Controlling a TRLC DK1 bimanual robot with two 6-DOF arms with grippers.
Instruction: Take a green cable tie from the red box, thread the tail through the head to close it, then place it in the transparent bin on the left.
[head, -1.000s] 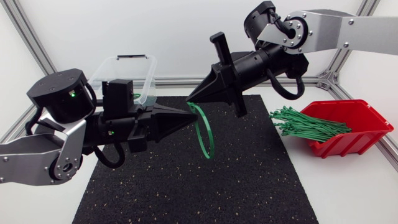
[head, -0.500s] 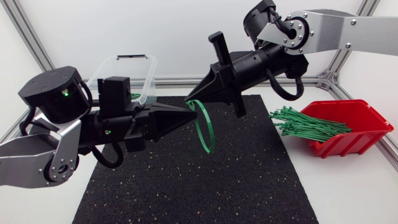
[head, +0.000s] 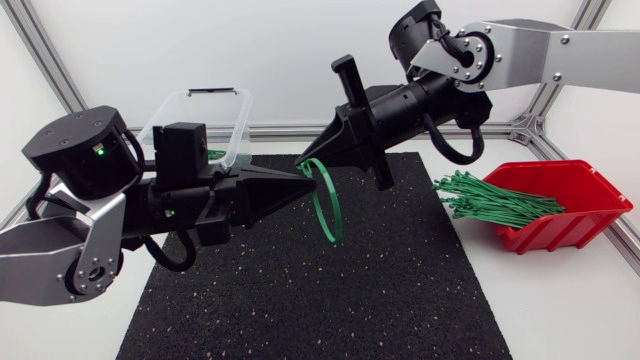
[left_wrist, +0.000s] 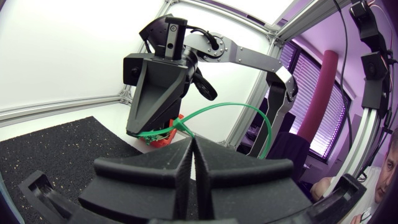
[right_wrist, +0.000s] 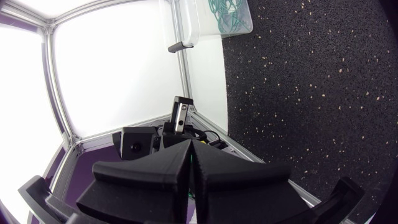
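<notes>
A green cable tie (head: 327, 203) hangs as a loop above the black mat (head: 320, 300), at mid table. My left gripper (head: 308, 181) comes from the left and is shut on the tie at the top of the loop. My right gripper (head: 306, 163) points down from the right, tip to tip with the left one, and is shut on the same tie. In the left wrist view the tie (left_wrist: 249, 112) runs from the right gripper (left_wrist: 140, 132) to my own left gripper (left_wrist: 191, 140) and arcs away. The right wrist view hides the tie behind its gripper (right_wrist: 189, 144).
The red box (head: 570, 205) stands at the right with several green ties (head: 490, 197) spilling over its edge. The transparent bin (head: 200, 115) stands at the back left, behind my left arm; looped green ties (right_wrist: 230, 11) lie in it.
My left arm's body has drifted a little to the left. The right gripper has hardly moved. The loop hangs a bit higher and shorter than a second ago.
</notes>
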